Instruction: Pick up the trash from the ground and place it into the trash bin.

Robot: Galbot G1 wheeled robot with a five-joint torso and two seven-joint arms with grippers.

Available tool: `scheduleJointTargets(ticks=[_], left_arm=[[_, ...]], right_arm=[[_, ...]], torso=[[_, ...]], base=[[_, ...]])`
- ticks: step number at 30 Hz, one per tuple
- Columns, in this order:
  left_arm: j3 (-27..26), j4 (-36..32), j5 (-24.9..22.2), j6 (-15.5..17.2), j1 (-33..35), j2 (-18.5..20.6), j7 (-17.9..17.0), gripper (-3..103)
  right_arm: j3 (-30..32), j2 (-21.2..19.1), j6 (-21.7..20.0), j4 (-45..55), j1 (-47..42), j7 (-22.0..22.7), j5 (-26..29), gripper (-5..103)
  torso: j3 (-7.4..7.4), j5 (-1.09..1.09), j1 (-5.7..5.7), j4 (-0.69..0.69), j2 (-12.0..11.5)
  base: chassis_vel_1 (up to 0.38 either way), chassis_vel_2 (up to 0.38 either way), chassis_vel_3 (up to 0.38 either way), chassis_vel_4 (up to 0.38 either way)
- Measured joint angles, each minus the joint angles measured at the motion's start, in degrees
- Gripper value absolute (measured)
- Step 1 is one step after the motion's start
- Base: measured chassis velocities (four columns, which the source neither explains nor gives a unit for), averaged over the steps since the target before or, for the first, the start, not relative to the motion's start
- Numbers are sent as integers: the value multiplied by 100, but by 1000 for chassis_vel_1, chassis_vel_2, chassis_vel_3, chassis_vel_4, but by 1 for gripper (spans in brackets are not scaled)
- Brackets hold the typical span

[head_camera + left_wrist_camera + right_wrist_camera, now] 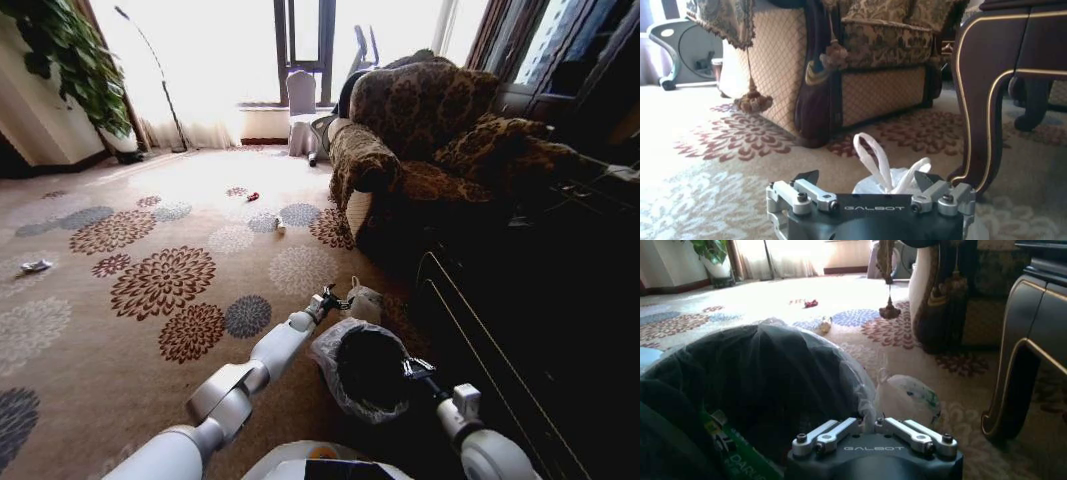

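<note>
Left gripper (870, 186) low over the carpet (150, 330), jaws spread wide on either side of the white knotted bag (890, 177) — not yet gripping it. Bag lies on the floor just beside the trash bin (335, 375), on the armchair (420, 150) side. Right gripper (870, 432) at the bin's rim, jaws clenched on the liner edge. Green box (733, 455) inside the bin. Small red scrap (253, 196) well away — far side of carpet.

The left tool (867, 186) hides the lower part of the white knotted bag (890, 176).
</note>
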Motion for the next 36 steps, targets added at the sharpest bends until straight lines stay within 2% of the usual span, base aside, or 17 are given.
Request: scheduleJointTargets(ticks=[3, 6, 7, 10, 11, 13, 15, 16, 19, 20, 22, 25, 28, 34, 36], left_arm=[[-31, 11, -37, 25, 16, -64, 24, 94], [-27, 16, -73, 72, 42, -181, 69, 82], [-27, 16, -73, 72, 42, -181, 69, 82], [55, 44, -88, 100, 37, -228, 97, 64], [55, 44, -88, 100, 37, -228, 97, 64], [69, 93, -11, 105, 16, -251, 5, 71], [57, 96, 74, 92, 11, -252, -91, 71], [39, 95, 145, 84, 6, -254, -253, 73], [60, 167, 254, 150, -33, -255, -449, 57], [60, 167, 254, 150, -33, -255, -449, 57], [154, 205, 271, 217, -45, -255, -466, 48], [201, 199, 266, 261, -35, -255, -476, 41], [252, 165, 265, 282, 12, -254, -463, 43], [270, 121, 265, 282, 53, -253, -305, 48], [279, 120, 265, 285, 52, -252, -269, 59]], right_arm=[[39, 22, 0, 71, -76, -8, -18, 2], [134, 34, 0, 171, -215, -22, -30, 2], [134, 34, 0, 171, -215, -22, -30, 2], [212, 48, 8, 202, -286, -29, -38, 2], [212, 48, 8, 202, -286, -29, -38, 2], [249, 72, 30, 229, -323, -48, -39, 2], [267, 84, 43, 243, -348, -53, -43, 2], [293, 90, 51, 266, -386, -65, -45, 2], [363, 86, 62, 294, -431, -79, -33, 2], [363, 86, 62, 294, -431, -79, -33, 2], [410, 64, 43, 313, -408, -85, 21, 2], [423, 44, 91, 285, -371, -147, 62, 2], [417, 40, 197, 161, -321, -301, 61, 2], [366, 53, 212, 141, -309, -317, 34, 2], [365, 60, 212, 158, -316, -316, 31, 2]], torso=[[-2, -1, -3, -3, 0], [-4, 0, -6, -6, 1], [-4, 0, -6, -6, 1], [-2, 2, -5, -3, 1], [-2, 2, -5, -3, 1], [-2, 1, -4, -2, 0], [-2, 2, -4, -2, 1], [-3, 1, -4, -2, 1], [-3, 0, -4, -3, 1], [-3, 0, -4, -3, 1], [-2, 0, -4, -3, 0], [-2, 0, -4, -3, 1], [-2, 1, -4, -3, 1], [-2, 1, -4, -3, 1], [-2, 0, -4, -4, 1]], base=[[0, 0, 0, 0], [9, -8, -20, 8], [0, 0, 0, 0], [0, 0, 0, 0], [0, 0, 0, 0], [0, 0, 0, 0], [0, 0, 0, 0], [0, 0, 0, 0], [0, 0, 0, 0], [0, 0, 0, 0], [0, 0, 0, 0], [0, 0, 0, 0], [0, 0, 0, 0], [0, 0, 0, 0], [-23, 18, 14, -28]])
